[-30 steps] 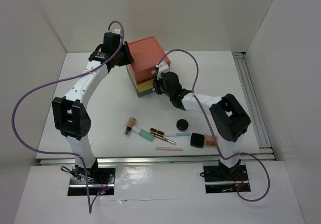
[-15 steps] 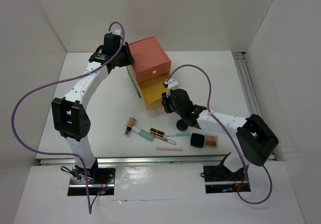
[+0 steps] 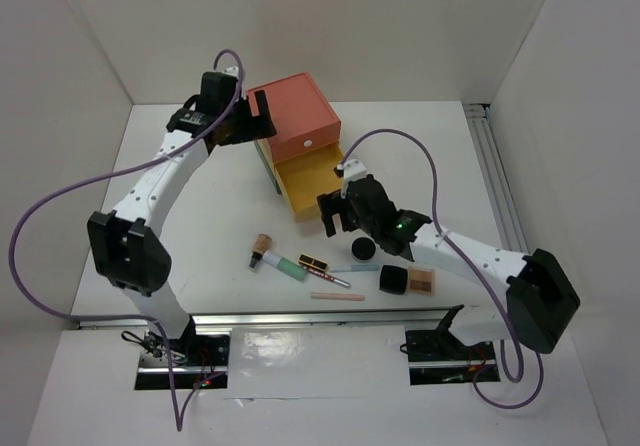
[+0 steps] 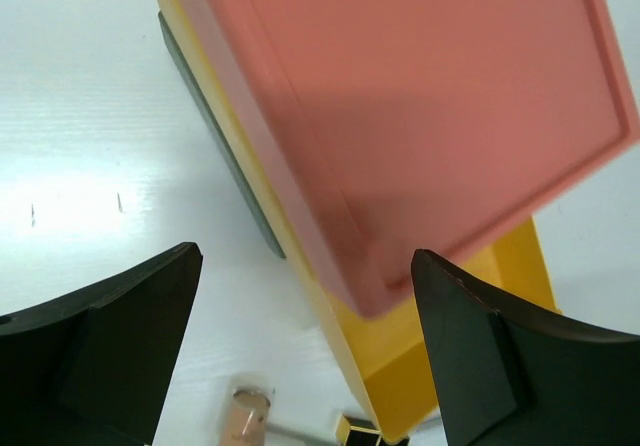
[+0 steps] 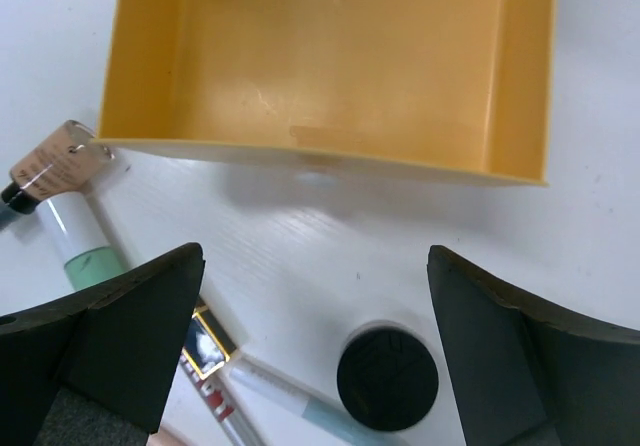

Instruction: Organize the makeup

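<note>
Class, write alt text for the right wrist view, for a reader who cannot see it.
An open yellow drawer, nothing visible inside, fills the top. Below it on the white table lie a round black compact and a mint-green tube; the right tool is open.

I saw the white table [image 3: 200, 216] carrying everything. The drawer box [image 3: 300, 116] stood on it in front of my left gripper [image 4: 300, 356], with its yellow drawer [image 5: 320, 56] slid out toward my right gripper [image 5: 315, 336]. Under that gripper, between its fingers, lay the black compact [image 5: 387, 378]. To its left lay the mint tube [image 5: 85, 251], a beige tube [image 5: 50, 171] and a gold-edged case [image 5: 205, 341]. Nearer the bases than that gripper lay the palette [image 3: 408, 280] and pink pencil [image 3: 337, 296].
</note>
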Motion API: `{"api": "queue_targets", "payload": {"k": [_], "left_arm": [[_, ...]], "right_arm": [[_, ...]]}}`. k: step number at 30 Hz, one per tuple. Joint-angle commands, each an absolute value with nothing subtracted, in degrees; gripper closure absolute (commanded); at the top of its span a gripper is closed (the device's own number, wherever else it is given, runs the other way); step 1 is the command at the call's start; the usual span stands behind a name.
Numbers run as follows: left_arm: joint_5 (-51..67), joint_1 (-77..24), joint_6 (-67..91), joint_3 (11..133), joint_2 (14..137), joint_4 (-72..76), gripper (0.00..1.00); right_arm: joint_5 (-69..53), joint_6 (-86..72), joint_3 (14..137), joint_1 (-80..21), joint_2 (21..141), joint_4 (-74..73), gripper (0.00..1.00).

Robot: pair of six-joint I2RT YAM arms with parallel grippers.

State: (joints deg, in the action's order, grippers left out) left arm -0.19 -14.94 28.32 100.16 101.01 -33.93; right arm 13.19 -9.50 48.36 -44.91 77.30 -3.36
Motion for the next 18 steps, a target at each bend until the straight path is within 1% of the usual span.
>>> {"api": "queue_targets", "payload": {"k": [1,3,4,6,7,8,11,12,13,15,16,17,18], "left_arm": [[-0.88,-14.77,27.5,95.38,91.42,-35.77,0.0],[-2.98,-14.77,30.84,90.55,87.47,-35.77,0.0],[-3.51,-14.77,32.24,84.78,83.19,-35.77,0.0],[-4.66,-14.77,36.88,78.43,78.69,-34.55,0.0],[-4.66,-15.29,38.13,75.09,76.4,-34.02,0.0],[-4.66,-15.9,39.36,68.97,72.03,-34.01,0.0],[-6.49,-18.8,42.0,60.22,66.64,-32.7,0.0],[-8.59,-19.5,42.79,58.9,64.18,-33.57,0.0],[-9.22,-20.21,44.19,57.49,63.2,-35.4,0.0],[-9.76,-20.92,46.13,53.45,61.62,-36.3,0.0],[-9.06,-20.92,46.66,50.74,60.31,-36.82,0.0],[-9.05,-21.53,47.19,49.58,59.68,-36.83,0.0],[-8.44,-21.53,47.2,48.53,59.16,-36.83,0.0]], "right_arm": [[15.73,-12.21,47.29,-45.44,72.34,-11.49,0.0],[16.7,-14.49,45.1,-45.44,69.88,-12.13,0.0],[16.7,-14.5,44.3,-45.44,69.09,-12.74,0.0],[16.7,-16.61,42.19,-45.44,67.68,-12.74,0.0],[16.7,-17.13,42.19,-45.44,67.07,-13.27,0.0],[16.7,-17.66,41.23,-45.44,66.36,-13.27,0.0],[14.51,-19.59,39.81,-45.44,66.36,-13.8,0.0],[12.94,-18.21,39.12,-45.44,66.36,-13.8,0.0],[8.13,-16.28,38.42,-46.14,66.36,-12.93,0.0],[6.25,-11.02,38.41,-48.24,66.36,-12.92,0.01],[5.11,-9.51,38.41,-50.86,66.36,-12.92,0.01],[5.1,-8.88,38.41,-52.37,66.36,-12.92,0.04],[5.1,-7.75,39.02,-54.91,66.88,-13.53,0.11]]}}
